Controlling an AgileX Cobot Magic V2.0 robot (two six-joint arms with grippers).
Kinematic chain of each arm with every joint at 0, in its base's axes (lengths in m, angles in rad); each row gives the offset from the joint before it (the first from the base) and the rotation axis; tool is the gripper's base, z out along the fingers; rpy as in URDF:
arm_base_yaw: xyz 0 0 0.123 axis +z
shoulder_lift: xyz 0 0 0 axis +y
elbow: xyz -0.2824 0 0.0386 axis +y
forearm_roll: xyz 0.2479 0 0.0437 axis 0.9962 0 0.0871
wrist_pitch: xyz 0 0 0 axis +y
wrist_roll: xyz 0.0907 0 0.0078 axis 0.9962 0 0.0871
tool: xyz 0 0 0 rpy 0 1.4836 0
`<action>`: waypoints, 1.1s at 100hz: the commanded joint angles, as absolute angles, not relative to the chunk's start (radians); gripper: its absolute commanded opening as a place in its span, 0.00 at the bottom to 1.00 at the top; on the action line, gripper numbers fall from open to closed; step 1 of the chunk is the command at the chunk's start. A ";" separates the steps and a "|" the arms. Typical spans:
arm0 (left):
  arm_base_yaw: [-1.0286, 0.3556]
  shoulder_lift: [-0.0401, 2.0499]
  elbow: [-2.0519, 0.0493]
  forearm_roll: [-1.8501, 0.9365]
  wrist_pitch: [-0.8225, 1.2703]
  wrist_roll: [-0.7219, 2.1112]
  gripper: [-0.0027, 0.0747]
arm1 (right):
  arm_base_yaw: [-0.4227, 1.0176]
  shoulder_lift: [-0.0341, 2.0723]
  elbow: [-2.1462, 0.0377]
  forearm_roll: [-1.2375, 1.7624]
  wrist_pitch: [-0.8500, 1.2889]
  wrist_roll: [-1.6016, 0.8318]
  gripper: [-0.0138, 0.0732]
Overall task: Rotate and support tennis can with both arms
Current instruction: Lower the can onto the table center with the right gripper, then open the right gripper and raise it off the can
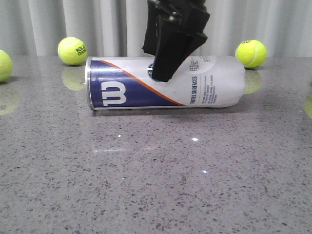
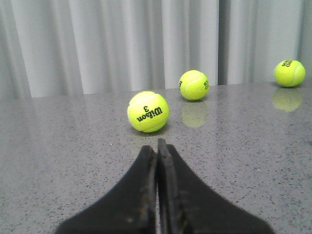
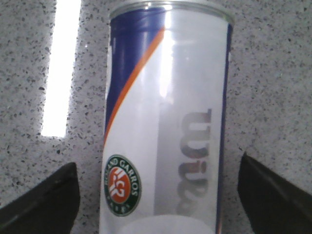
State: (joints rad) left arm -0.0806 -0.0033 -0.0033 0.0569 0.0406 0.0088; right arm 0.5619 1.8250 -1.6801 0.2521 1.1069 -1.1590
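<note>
The tennis can [image 1: 126, 85] lies on its side on the grey stone table [image 1: 156, 185], with its silver rim to the left and the navy "W" panel facing me. My right gripper [image 1: 165, 74] comes down from above over the can's middle. In the right wrist view it [image 3: 157, 165] is open. One finger [image 3: 46, 200] stands on each side of the can [image 3: 165, 97] with a gap to it, near the green-red emblem [image 3: 122, 185]. My left gripper [image 2: 157, 146] is shut and empty, low over the table, and does not show in the front view.
Yellow-green tennis balls lie behind the can at back left [image 1: 72, 50] and back right [image 1: 251, 53], and one at the left edge [image 1: 2, 66]. Three balls lie ahead of the left gripper, the nearest [image 2: 148, 111] close to its tips. A curtain hangs behind the table.
</note>
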 commanded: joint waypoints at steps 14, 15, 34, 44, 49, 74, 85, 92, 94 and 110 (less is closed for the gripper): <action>-0.078 -0.044 0.043 0.054 -0.047 0.000 0.01 | 0.562 1.706 -1.710 0.227 1.053 -0.866 0.90; -0.078 -0.044 0.043 0.054 -0.047 0.000 0.01 | 0.562 1.704 -1.710 0.222 1.046 -0.847 0.90; -0.078 -0.044 0.043 0.054 -0.047 0.000 0.01 | 0.559 1.624 -1.711 0.043 0.971 -0.639 0.90; -0.078 -0.044 0.043 0.054 -0.047 0.000 0.01 | 0.534 1.573 -1.711 0.017 0.974 -0.551 0.90; -0.078 -0.044 0.043 0.054 -0.047 0.000 0.01 | 0.510 1.545 -1.711 0.019 0.977 -0.507 0.90; -0.078 -0.044 0.043 0.054 -0.047 0.000 0.01 | 0.312 1.427 -1.709 0.024 0.979 -0.300 0.90; -0.078 -0.044 0.043 0.054 -0.047 0.000 0.01 | 0.198 1.364 -1.694 0.058 0.983 -0.247 0.90; -0.078 -0.044 0.043 0.054 -0.047 0.000 0.01 | 0.127 1.317 -1.656 0.093 0.968 -0.247 0.90; -0.078 -0.044 0.043 0.054 -0.047 0.000 0.01 | 0.113 1.306 -1.645 0.100 0.963 -0.247 0.90; -0.078 -0.044 0.043 0.054 -0.047 0.000 0.01 | -0.025 1.154 -1.468 0.141 0.903 -0.247 0.90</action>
State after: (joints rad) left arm -0.0806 -0.0033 -0.0033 0.0569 0.0406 0.0088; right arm 0.0305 1.2511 -1.5188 0.1110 0.9905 -0.2527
